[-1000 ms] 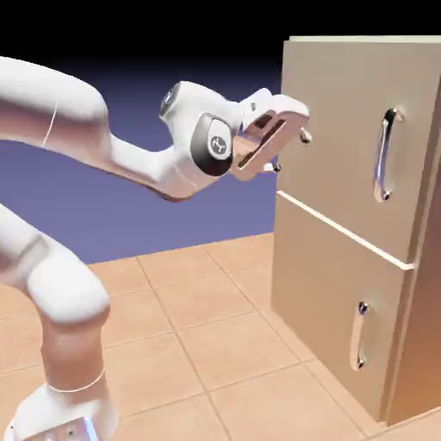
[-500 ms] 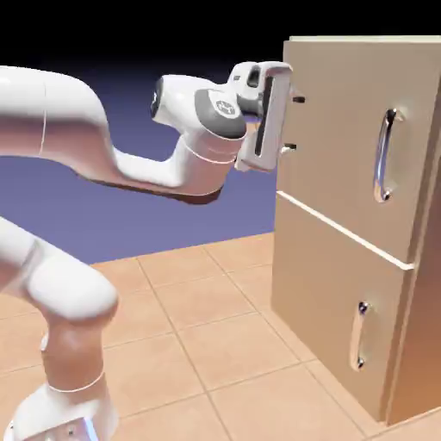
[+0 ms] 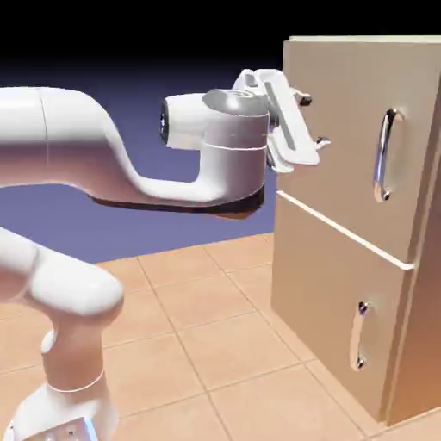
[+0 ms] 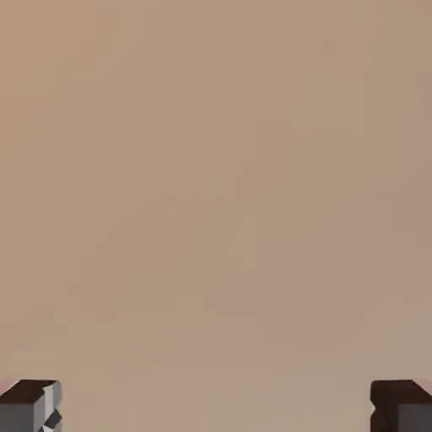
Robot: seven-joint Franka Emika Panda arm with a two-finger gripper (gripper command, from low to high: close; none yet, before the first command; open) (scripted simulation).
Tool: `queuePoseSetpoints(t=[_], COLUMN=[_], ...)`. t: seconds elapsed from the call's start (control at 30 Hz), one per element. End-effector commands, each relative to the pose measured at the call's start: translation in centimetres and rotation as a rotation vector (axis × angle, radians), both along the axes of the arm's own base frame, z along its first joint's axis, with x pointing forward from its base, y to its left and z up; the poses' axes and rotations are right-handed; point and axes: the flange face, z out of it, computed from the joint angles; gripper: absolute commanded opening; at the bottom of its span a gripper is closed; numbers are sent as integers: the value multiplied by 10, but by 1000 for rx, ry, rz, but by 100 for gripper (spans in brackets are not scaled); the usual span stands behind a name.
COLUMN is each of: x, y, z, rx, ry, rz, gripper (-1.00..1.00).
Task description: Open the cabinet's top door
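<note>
Cabinet [image 3: 344, 207]: two doors, two handles, one gripper [image 3: 312, 121].

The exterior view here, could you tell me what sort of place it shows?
Most likely a rendered simulation, not a real room: a plain blue-violet backdrop, a flat tiled floor, and a lone beige cabinet with silver handles, faced by a white arm's open gripper.

The cabinet [image 3: 344, 215] runs off the exterior view at three o'clock, so its far side is lost. In the hand view, plain beige wood fills everything: no edge or handle shows there. The pincer's fingertips [image 4: 30, 407] are clipped at six o'clock, corners only. The arm's base is cut at seven o'clock.
</note>
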Motion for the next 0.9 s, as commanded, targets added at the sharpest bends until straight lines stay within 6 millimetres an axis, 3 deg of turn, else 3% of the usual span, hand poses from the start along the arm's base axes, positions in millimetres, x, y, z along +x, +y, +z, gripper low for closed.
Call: queuePoseSetpoints(t=[0.0, 0.43, 0.5, 0.67, 0.7, 0.87], x=[1, 21, 21, 71, 71, 46], y=[-6, -89, -90, -88, -88, -79], z=[-2, -50, -50, -50, -50, -50], rx=[-45, -630, -633, -633, -633, -635], ry=[-9, -81, -81, -81, -81, -61], rz=[1, -5, -6, -6, -6, -66], gripper=[0, 0, 0, 0, -100, -100])
